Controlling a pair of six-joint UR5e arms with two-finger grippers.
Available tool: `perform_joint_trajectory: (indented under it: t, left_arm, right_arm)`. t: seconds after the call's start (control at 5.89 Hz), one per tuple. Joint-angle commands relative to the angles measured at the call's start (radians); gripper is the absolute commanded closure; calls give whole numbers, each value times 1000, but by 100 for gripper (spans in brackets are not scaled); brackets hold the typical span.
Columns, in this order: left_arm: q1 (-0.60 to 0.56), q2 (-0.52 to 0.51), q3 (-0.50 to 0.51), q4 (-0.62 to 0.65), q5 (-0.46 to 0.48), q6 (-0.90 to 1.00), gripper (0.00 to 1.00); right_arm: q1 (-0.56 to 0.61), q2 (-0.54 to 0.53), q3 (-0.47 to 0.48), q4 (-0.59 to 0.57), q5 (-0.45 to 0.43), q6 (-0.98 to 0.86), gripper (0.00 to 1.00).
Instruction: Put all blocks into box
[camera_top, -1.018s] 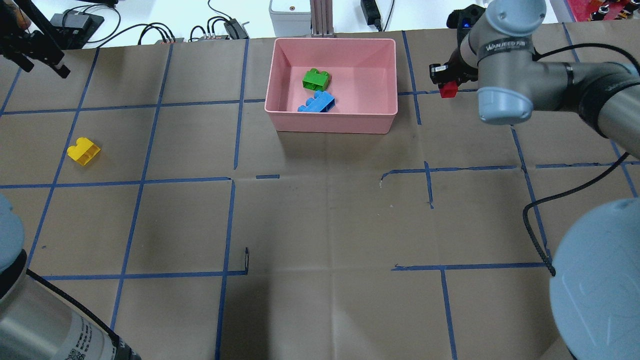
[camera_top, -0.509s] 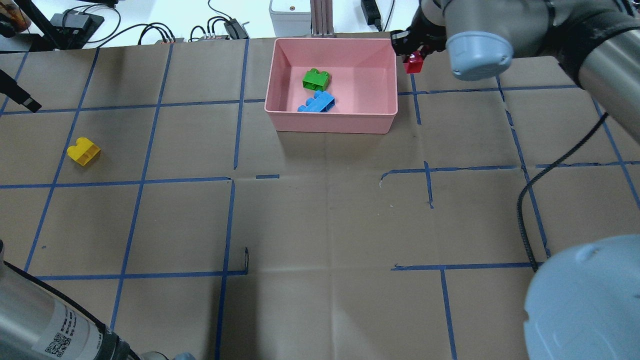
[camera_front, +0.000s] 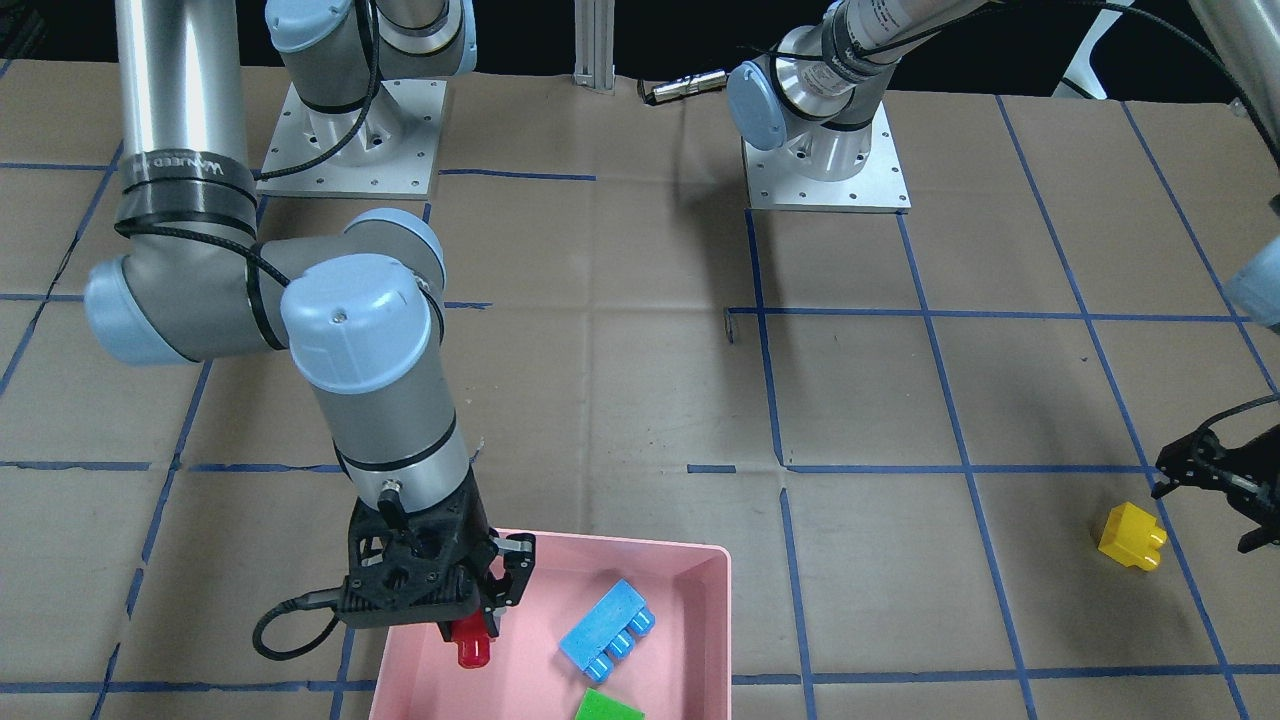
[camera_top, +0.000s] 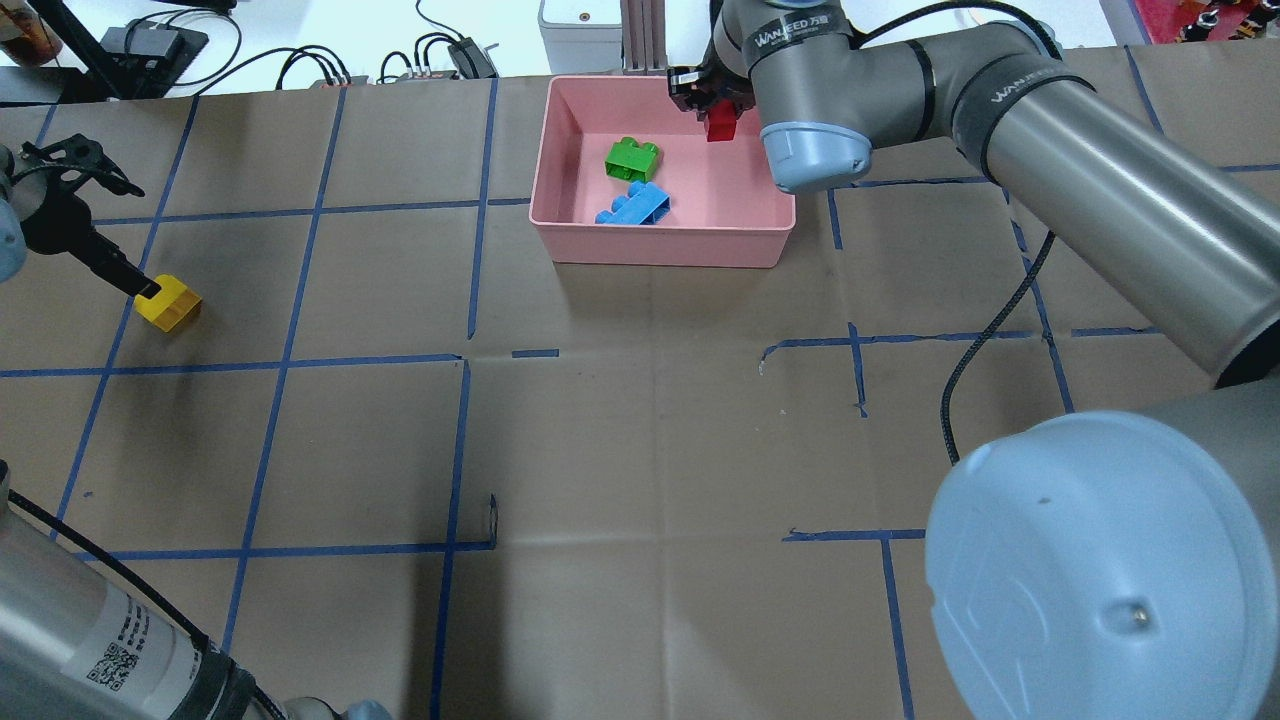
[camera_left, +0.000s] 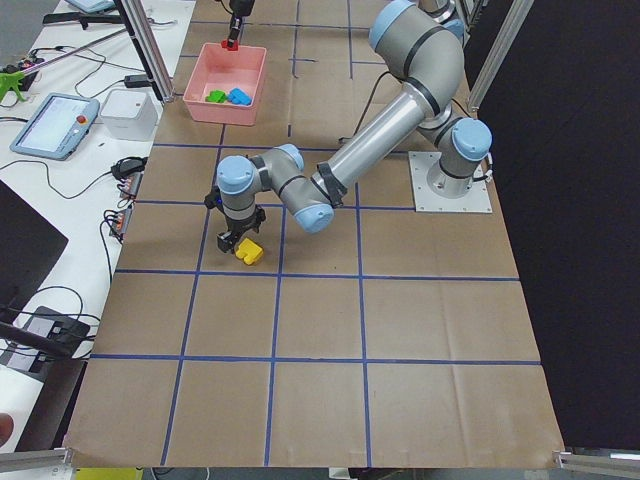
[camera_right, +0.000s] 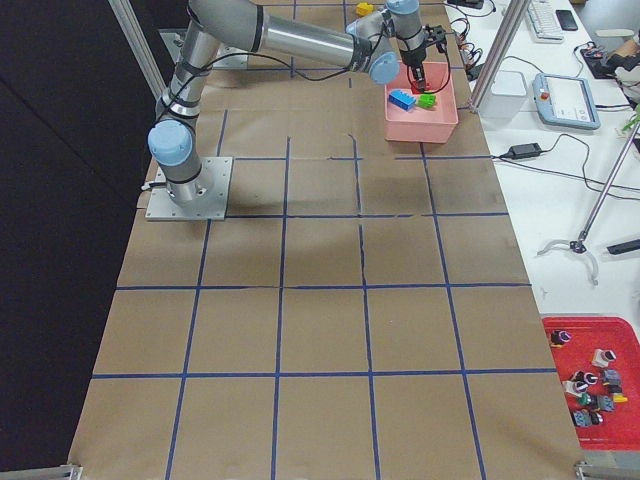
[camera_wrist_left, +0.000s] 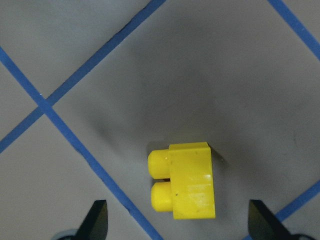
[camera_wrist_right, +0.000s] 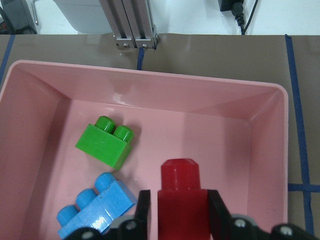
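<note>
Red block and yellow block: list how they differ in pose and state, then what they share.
The red block is gripped by the right tool, held over the box; the yellow block lies loose on the table. Red's stud points down, yellow's studs point sideways. Both are small studded bricks, neither resting in the box.

The robot's big grey right arm (camera_right: 270, 35) reaches to the far end of the brown paper-covered table (camera_right: 320, 330).
Its right gripper (camera_right: 416, 80) hangs over the shallow pink plastic box (camera_right: 421, 132), with a small red plastic brick (camera_right: 417, 88) at its tip (too small here to see the grip). A long blue plastic brick (camera_right: 402, 98) and a green plastic brick (camera_right: 427, 101) lie side by side inside the box. A yellow plastic brick (camera_right: 366, 9) sits far off, by the top edge. Blue tape lines (camera_right: 365, 300) mark squares on the table.
</note>
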Motion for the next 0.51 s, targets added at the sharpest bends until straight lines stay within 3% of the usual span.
perform_joint_trajectory:
  t: [0.0,0.17,0.34]
  left_arm:
    - [20,-37,-22,33,-23,-20,2]
    - [23,-51,-3,35,-25,-18,2]
    - [23,-56,6,38,-23,-18,2]
  right_arm:
    - [0,-10,-15,6,-4,-9,0]
    - [-1,-22,-9,15,-7,-12,0]
    - [-24,-89,-9,136,-1,-19,0]
